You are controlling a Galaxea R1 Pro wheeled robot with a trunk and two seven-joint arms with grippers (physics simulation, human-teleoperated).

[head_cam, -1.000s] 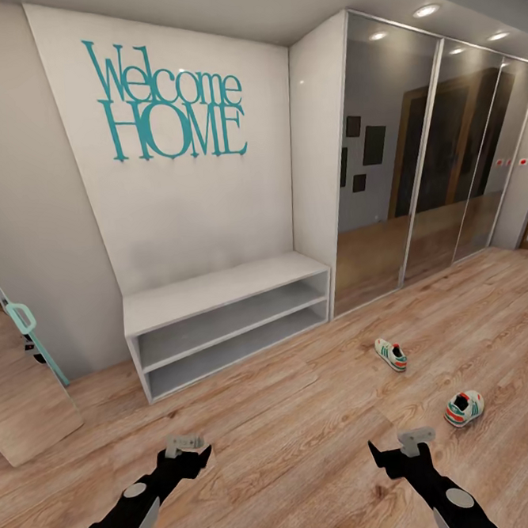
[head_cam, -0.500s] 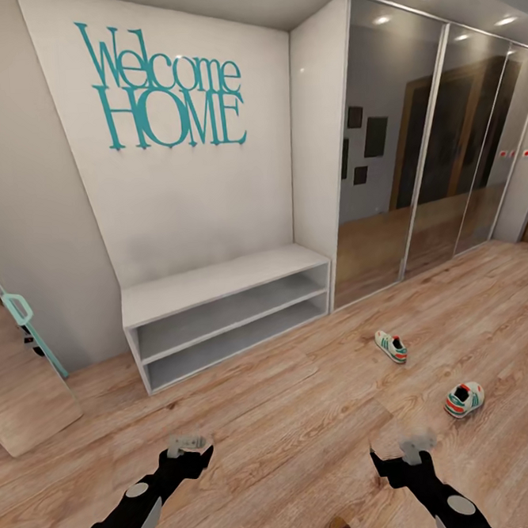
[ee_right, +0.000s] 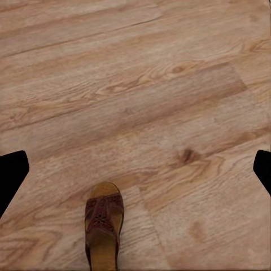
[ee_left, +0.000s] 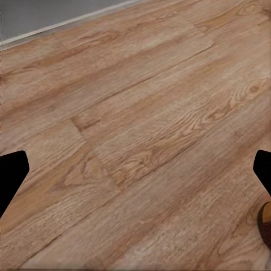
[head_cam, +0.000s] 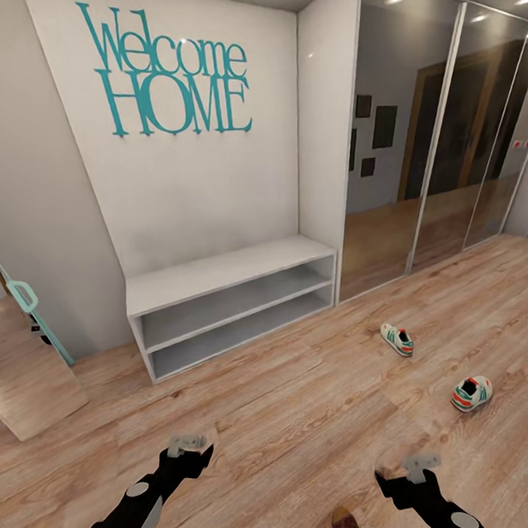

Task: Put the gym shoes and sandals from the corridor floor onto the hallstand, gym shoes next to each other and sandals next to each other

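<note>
Plank flooring, the corridor floor (head_cam: 307,403), is light brown wood grain and runs up to a grey two-slot bench (head_cam: 228,306) ahead of the left gripper (head_cam: 187,446). Teal "Welcome HOME" letters (head_cam: 171,77) sit on the bench's tall back panel. Mirrored wardrobe doors (head_cam: 436,131) stand ahead of the right gripper (head_cam: 419,468). A leaning mirror (head_cam: 22,370) stands far to the left gripper's outer side.

Left gripper: fingers spread wide, holding nothing, above bare floor. Right gripper: fingers spread wide, holding nothing.

Two gym shoes lie on the floor, apart from each other: one (head_cam: 397,338) ahead of the right gripper, the other (head_cam: 471,392) ahead and to its outer side. One sandal (ee_right: 104,231) lies flat on the floor just inboard of the right gripper, untouched.
</note>
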